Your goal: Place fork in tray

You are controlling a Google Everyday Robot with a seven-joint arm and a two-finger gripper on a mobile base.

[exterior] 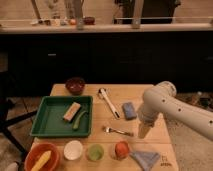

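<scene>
The small silver fork (118, 131) lies flat on the wooden table (110, 150), right of the green tray (49, 127). The tray sits at the table's left and holds a tan block (72, 111) and a green item (79, 120). My gripper (143, 131) hangs at the end of the white arm, just right of the fork's handle end and well above the table. It holds nothing that I can see.
A white-handled utensil (108, 102) and a blue-grey block (129, 110) lie behind the fork. A dark bowl (75, 85) stands at the back. Along the front are an orange bowl (42, 158), a white cup (73, 149), a green cup (95, 151), an orange fruit (121, 149) and a blue cloth (145, 159).
</scene>
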